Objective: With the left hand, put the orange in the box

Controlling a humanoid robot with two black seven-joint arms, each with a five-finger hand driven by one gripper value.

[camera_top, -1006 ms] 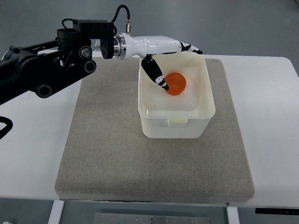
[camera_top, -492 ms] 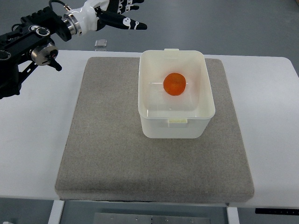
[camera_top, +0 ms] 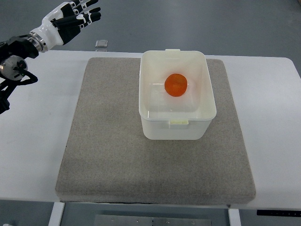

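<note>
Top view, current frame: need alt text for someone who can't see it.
An orange sits inside an open white plastic box on a grey mat covering a white table. The robot's left hand, holding nothing with fingers relaxed, is at the upper left corner, away from the box.

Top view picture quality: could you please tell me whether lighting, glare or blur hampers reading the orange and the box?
Top view: light is even and soft, with only faint shadows beside the box; the orange is sharp and evenly coloured; the box's glossy floor shows mild sheen, no harsh glare; the left hand at the upper left corner is crisp, without motion blur.
</note>
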